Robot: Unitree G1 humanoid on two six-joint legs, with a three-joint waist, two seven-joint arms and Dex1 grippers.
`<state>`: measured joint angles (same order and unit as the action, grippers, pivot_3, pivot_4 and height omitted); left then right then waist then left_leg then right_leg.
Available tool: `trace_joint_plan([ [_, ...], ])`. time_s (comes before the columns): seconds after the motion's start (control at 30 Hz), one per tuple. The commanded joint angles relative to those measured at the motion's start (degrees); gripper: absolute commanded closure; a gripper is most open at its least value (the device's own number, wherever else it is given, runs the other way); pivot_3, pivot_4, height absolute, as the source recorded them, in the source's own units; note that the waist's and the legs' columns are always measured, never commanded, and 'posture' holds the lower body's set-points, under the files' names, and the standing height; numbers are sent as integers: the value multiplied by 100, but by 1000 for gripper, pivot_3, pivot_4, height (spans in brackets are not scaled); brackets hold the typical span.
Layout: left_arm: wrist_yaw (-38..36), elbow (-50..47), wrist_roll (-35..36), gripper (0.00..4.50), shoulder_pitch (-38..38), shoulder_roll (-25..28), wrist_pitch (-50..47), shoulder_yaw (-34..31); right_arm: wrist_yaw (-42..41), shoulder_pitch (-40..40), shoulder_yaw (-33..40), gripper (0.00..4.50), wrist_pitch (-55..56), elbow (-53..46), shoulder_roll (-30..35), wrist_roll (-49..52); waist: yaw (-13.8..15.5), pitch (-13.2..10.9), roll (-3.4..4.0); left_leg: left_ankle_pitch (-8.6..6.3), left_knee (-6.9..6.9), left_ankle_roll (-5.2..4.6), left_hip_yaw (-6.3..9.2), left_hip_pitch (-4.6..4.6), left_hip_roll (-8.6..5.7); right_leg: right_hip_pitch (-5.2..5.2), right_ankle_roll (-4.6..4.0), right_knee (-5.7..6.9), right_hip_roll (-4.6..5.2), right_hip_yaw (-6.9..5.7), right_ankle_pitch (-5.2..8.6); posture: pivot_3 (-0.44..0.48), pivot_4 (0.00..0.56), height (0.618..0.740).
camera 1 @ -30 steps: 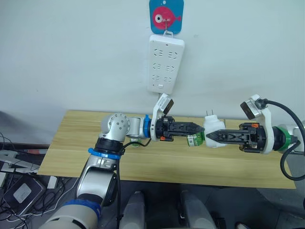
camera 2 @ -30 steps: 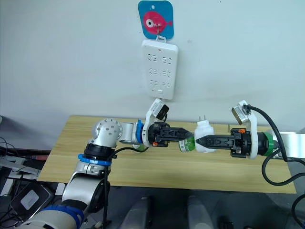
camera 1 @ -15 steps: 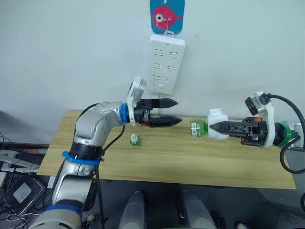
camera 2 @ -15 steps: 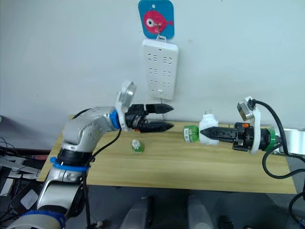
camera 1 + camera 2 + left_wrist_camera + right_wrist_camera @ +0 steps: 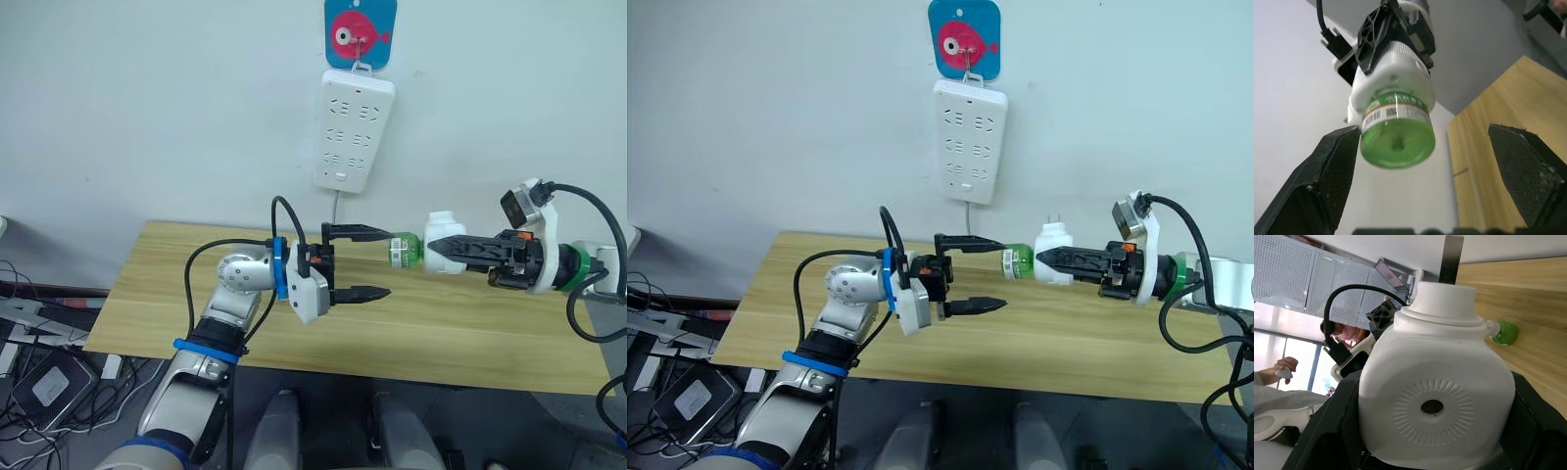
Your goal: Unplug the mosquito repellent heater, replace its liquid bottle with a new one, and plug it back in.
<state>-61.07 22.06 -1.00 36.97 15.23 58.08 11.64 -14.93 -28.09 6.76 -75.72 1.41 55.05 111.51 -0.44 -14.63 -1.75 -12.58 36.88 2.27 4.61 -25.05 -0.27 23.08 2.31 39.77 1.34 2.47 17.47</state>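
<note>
While the mosquito repellent heater (image 5: 443, 239) hangs in mid-air above the worktop (image 5: 470, 338), we have it clenched in our right tool (image 5: 436, 251), its plug prongs pointing up and its green liquid bottle (image 5: 402, 251) sticking out sideways toward our other arm. It is unplugged, well clear of the white power strip (image 5: 353, 129) on the wall, so we judge the first step done and the bottle swap to be the one in hand.

Our left tool (image 5: 367, 262) is spread wide, gripping nothing, one finger level with the bottle and nearly at its base, the other well below it. From the left wrist we look straight at the bottle's round green bottom (image 5: 1397, 143), sitting between the two fingers (image 5: 1327, 171) but nearer one of them, with nothing touching it.

In the right wrist view a second small green bottle (image 5: 1502, 332) lies on the worktop beyond the heater; whether that is the new one or an old one we cannot tell.

Next, as we read it, we need to centre the left tool on the bottle, pinch it around the label, and twist it free while the right tool holds the heater steady. Slippage on the smooth round bottle is the risk.
</note>
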Motion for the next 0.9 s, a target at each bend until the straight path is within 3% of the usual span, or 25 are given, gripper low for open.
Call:
trace_joint_plan([
  [0.03,573,152,-293,29,257,-81,412,60,-87,-52,172,1383,-24,-259,9,149,-1,0,0,0,2,0,0,1,0,0,0,3,0,0,0,2,257,740],
  [0.27,1252,629,-713,29,606,-8,784,304,-105,3,176,1383,-8,-317,22,149,-11,1,1,0,3,0,-1,1,-1,0,0,6,-2,-1,0,-1,244,740],
  [0.37,1392,697,-638,653,689,39,815,446,-93,7,173,1383,13,-359,0,149,-14,1,1,0,3,0,0,1,-1,0,0,7,-2,-2,0,-5,240,740],
  [0.53,1507,737,-532,2210,744,158,807,659,-117,51,193,1383,23,-403,18,149,-29,1,1,0,4,0,1,1,-1,0,0,9,-2,-1,0,-8,239,740],
  [0.6,1260,686,-49,2259,704,227,639,889,-133,64,196,1383,24,-416,32,149,-48,1,1,0,4,0,1,1,0,0,0,10,-2,-2,0,-8,241,740],
  [0.67,528,237,1044,2259,506,300,-384,1177,-153,63,185,1383,16,-438,69,149,-71,1,1,0,4,0,2,1,0,0,0,11,-2,-2,0,-8,241,740],
  [0.73,72,-491,2073,2259,315,379,-2291,1214,-201,73,159,1383,-18,-512,187,149,-127,1,1,0,4,0,4,1,1,0,0,12,-2,-2,0,-9,242,740],
  [0.9,457,-2035,5180,2259,518,982,-8399,869,-361,-9,74,1383,-101,-559,484,149,-164,1,1,1,7,0,43,2,6,1,0,15,-7,-7,1,-3,248,740],
])
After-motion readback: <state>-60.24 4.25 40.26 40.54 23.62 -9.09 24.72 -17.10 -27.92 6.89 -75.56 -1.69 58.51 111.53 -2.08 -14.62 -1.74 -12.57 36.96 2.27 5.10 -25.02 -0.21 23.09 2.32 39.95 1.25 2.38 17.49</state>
